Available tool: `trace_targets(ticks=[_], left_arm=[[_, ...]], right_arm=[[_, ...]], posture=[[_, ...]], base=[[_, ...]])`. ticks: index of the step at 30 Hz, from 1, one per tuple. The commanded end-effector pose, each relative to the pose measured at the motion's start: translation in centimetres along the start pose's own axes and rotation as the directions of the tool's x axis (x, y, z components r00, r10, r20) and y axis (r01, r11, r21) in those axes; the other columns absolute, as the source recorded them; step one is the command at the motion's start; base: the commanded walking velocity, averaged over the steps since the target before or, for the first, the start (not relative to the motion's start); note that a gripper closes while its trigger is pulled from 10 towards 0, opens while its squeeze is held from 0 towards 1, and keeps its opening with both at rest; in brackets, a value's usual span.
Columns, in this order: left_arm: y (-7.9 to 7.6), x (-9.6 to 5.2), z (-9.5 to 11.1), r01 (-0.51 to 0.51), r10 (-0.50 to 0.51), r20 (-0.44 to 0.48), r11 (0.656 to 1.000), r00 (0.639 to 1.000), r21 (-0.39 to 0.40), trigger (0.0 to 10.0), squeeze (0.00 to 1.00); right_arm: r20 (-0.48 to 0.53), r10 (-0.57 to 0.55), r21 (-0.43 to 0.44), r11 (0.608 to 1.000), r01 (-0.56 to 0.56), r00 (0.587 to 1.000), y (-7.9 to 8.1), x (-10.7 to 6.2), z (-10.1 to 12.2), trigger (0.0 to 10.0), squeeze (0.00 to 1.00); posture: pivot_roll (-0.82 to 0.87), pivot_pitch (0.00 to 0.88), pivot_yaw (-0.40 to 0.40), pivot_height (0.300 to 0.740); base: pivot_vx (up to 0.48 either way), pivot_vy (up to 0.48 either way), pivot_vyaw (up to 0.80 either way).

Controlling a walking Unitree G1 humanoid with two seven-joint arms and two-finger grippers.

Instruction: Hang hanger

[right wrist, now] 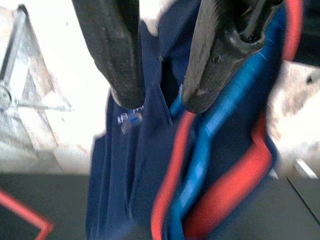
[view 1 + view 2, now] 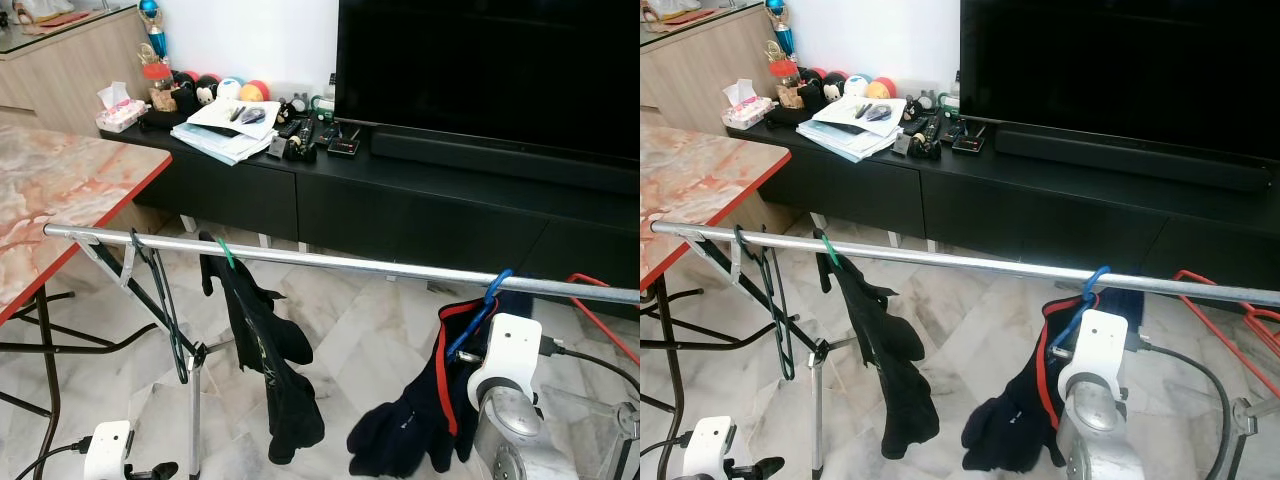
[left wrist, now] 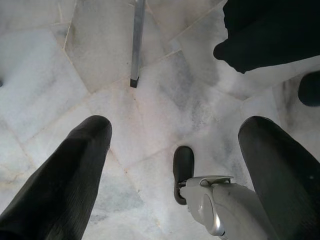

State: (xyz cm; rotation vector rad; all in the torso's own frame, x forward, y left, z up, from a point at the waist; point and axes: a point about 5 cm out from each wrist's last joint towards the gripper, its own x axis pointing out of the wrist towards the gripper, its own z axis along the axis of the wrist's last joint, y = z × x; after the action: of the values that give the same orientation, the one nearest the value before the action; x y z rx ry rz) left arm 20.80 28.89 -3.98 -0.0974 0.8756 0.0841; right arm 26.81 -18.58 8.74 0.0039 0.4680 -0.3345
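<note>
A blue hanger [image 2: 484,306] is hooked over the metal rail [image 2: 350,265] toward its right end. A navy garment with red trim [image 2: 425,405] hangs from it. My right arm's white wrist [image 2: 507,365] is raised just below the rail, right beside that hanger. In the right wrist view my right gripper [image 1: 162,100] has its fingers slightly apart in front of the blue hanger [image 1: 200,160] and the navy cloth, gripping nothing. My left gripper [image 3: 177,122] hangs low over the marble floor, wide open and empty.
On the rail's left half hang a black garment [image 2: 265,350] on a green hanger and a bare dark hanger [image 2: 165,300]. The rack's leg [image 2: 193,410] stands below. A red-edged marble table [image 2: 60,190] is at left, a black TV console [image 2: 400,200] behind, and a red hanger [image 2: 600,310] lies far right.
</note>
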Motion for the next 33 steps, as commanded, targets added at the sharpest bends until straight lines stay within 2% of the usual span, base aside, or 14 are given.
trace_targets(ticks=[1, 10, 13, 16, 26, 33], left_arm=[[0.5, -0.2, -0.4, -0.013, 0.013, -0.017, 1.000, 1.000, -0.015, 10.0, 0.00], [0.6, -0.2, -0.3, -0.011, 0.011, -0.019, 1.000, 1.000, -0.011, 10.0, 0.00], [0.6, -0.2, -0.3, -0.010, 0.010, -0.019, 1.000, 1.000, -0.009, 10.0, 0.00], [0.6, -0.2, -0.3, -0.010, 0.009, -0.018, 1.000, 1.000, -0.009, 10.0, 0.00], [0.5, -0.2, -0.2, -0.005, 0.005, -0.019, 1.000, 1.000, -0.011, 10.0, 0.00], [0.5, -0.2, -0.3, -0.002, 0.001, -0.020, 1.000, 1.000, -0.013, 10.0, 0.00]], right_arm=[[-0.019, -0.001, -0.003, 1.000, 0.001, 1.000, 0.0, 0.2, -0.4, 10.0, 0.00], [-0.063, 0.059, 0.028, 0.998, -0.057, 0.996, 0.7, 0.3, -1.4, 10.0, 0.00], [0.031, 0.156, 0.068, 0.985, -0.157, 0.987, 1.9, 0.0, 0.0, 10.0, 0.00], [0.088, 0.185, 0.072, 0.979, -0.192, 0.979, 2.3, -0.3, 1.2, 10.0, 0.00], [0.133, 0.156, 0.075, 0.983, -0.167, 0.979, 1.8, -0.6, 2.2, 10.0, 0.00], [0.077, 0.132, 0.060, 0.989, -0.137, 0.988, 1.6, 0.0, 1.1, 10.0, 0.00]], posture=[[0.03, 0.086, 0.048, 0.740], [0.03, 0.088, 0.054, 0.740], [0.04, 0.087, 0.055, 0.740], [0.03, 0.087, 0.054, 0.740], [0.03, 0.090, 0.055, 0.740], [0.03, 0.093, 0.055, 0.740]], base=[[0.000, 0.000, 0.00], [0.000, 0.000, 0.00], [0.000, 0.000, 0.00], [0.000, 0.000, 0.00], [0.000, 0.000, 0.00], [0.000, 0.000, 0.00]])
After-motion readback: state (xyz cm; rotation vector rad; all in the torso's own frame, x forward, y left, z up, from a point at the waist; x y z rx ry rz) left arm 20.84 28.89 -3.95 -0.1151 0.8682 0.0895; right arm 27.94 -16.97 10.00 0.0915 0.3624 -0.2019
